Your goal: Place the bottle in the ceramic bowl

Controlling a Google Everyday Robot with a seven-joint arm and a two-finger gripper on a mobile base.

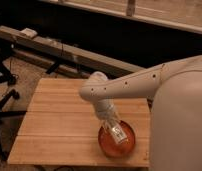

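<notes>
The orange-red ceramic bowl [116, 143] sits near the front right corner of a wooden table [59, 125]. A small whitish bottle [119, 132] with a printed label lies tilted inside the bowl's outline, at the tip of my arm. My gripper [113, 125] reaches down from the white arm over the bowl's far rim, right at the bottle. The wrist hides the bottle's upper end.
My white arm and body [179, 115] fill the right side. A long dark beam [69, 50] runs behind the table. Black chair legs [4, 95] stand on the floor to the left. The table's front edge lies just below the bowl.
</notes>
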